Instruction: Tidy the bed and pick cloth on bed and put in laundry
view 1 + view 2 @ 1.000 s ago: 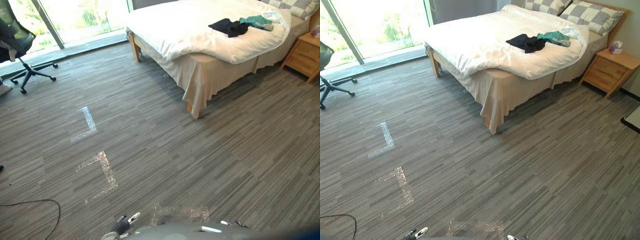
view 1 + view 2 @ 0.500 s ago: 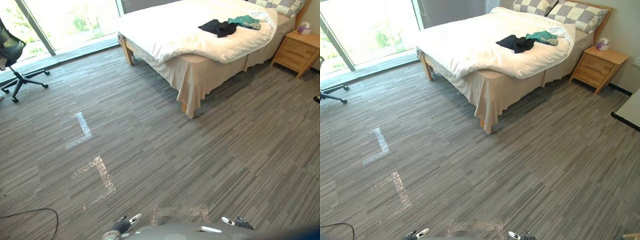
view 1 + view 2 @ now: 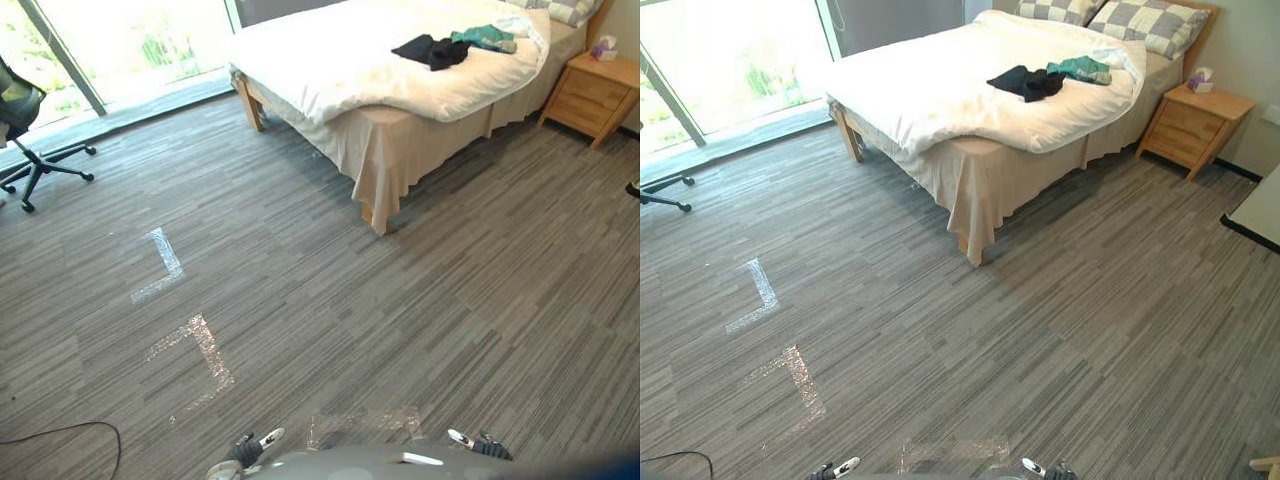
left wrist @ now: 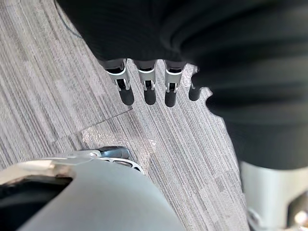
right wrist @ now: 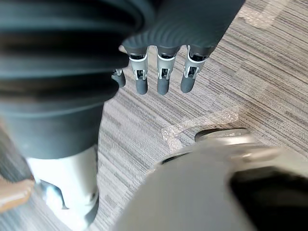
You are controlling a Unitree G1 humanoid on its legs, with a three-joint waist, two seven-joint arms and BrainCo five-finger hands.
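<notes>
A black cloth (image 3: 1025, 82) and a teal cloth (image 3: 1080, 68) lie side by side on the white duvet of the bed (image 3: 930, 95), near its checked pillows (image 3: 1140, 22). The bed stands at the far side of the room, well away from me. My left hand (image 4: 146, 89) hangs low over the carpet with straight fingers and holds nothing. My right hand (image 5: 162, 77) hangs the same way on the other side, fingers straight and empty.
A wooden nightstand (image 3: 1190, 125) with a tissue box (image 3: 1200, 80) stands right of the bed. An office chair (image 3: 25, 120) is at the far left by the window. Tape marks (image 3: 160, 265) lie on the grey carpet. A table edge (image 3: 1260, 210) shows at the right.
The whole picture has shifted, so the camera has moved: the bed now sits further left and the nightstand is in fuller view. The cloths have not moved.
</notes>
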